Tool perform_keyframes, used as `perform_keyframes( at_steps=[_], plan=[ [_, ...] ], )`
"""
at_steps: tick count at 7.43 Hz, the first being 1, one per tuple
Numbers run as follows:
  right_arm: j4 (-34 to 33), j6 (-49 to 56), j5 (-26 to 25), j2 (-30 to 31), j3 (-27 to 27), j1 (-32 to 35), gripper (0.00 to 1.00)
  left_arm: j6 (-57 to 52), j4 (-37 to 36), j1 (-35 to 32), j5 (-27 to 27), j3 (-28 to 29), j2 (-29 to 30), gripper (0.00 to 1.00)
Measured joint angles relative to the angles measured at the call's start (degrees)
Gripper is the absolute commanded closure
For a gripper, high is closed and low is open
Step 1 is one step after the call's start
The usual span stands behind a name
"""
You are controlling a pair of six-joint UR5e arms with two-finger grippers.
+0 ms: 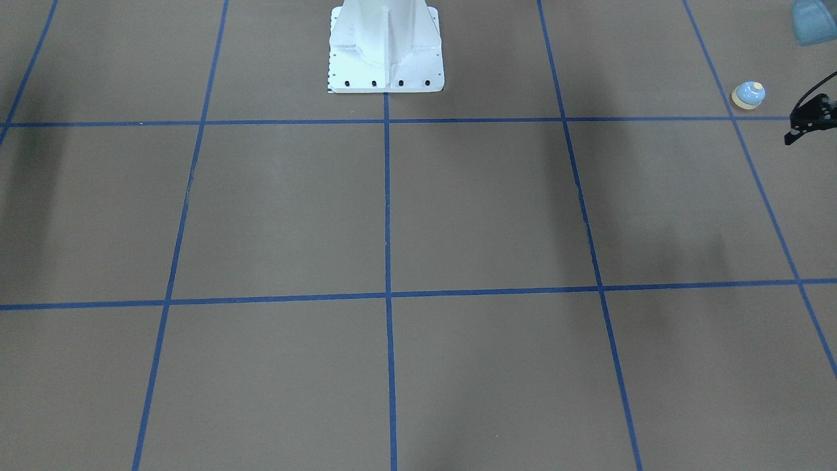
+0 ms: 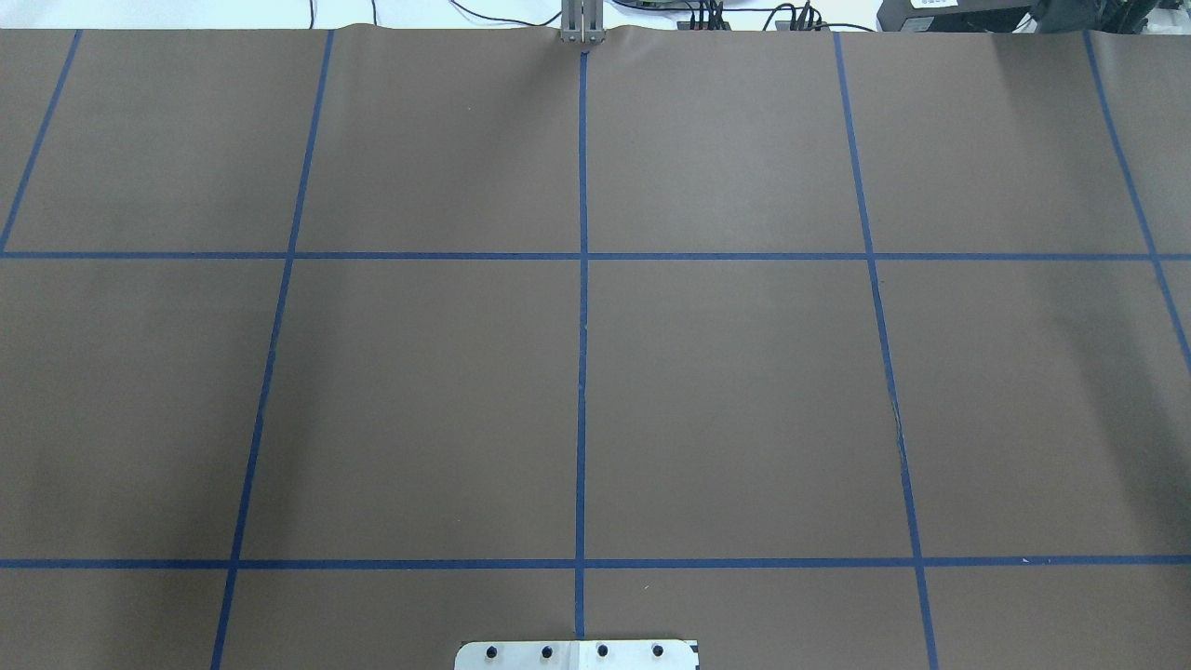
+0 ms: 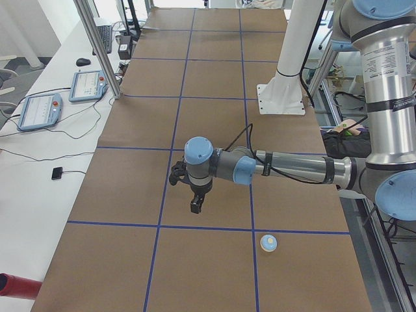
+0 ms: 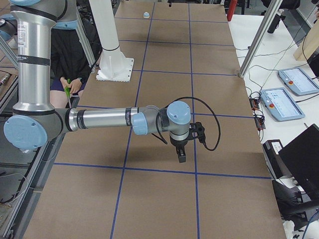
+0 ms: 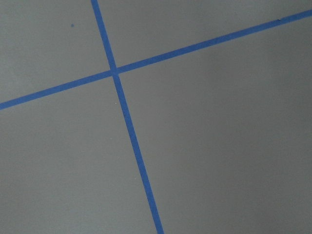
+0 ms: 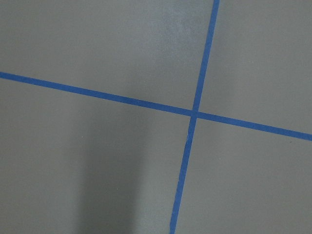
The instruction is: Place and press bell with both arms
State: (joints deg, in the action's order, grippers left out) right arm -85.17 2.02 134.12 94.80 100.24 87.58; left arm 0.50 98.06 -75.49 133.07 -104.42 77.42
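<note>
The bell (image 1: 749, 95) is a light-blue dome with a cream base and button. It stands upright on the brown table near its left end, also seen in the exterior left view (image 3: 269, 242) and far off in the exterior right view (image 4: 146, 15). My left gripper (image 1: 789, 137) points down above the table a short way from the bell, apart from it. It shows one narrow tip and is open and empty (image 3: 197, 207). My right gripper (image 4: 181, 157) hangs over the table's other end; I cannot tell whether it is open or shut. Both wrist views show only tape lines.
The white pedestal (image 1: 386, 46) is bolted at the table's robot side. Blue tape lines (image 2: 582, 279) grid the brown cover. A side bench holds teach pendants (image 3: 39, 110) behind a metal frame post (image 3: 97, 45). A red cylinder (image 3: 16, 286) lies at the near corner.
</note>
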Motion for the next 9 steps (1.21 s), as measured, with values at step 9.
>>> perform_keyframes(
  at_steps=[9],
  plan=[
    [0.09,0.00,0.00,0.29,0.04,-0.11,0.00,1.02,2.68,17.96,-0.48,8.75,-12.92,0.00]
  ],
)
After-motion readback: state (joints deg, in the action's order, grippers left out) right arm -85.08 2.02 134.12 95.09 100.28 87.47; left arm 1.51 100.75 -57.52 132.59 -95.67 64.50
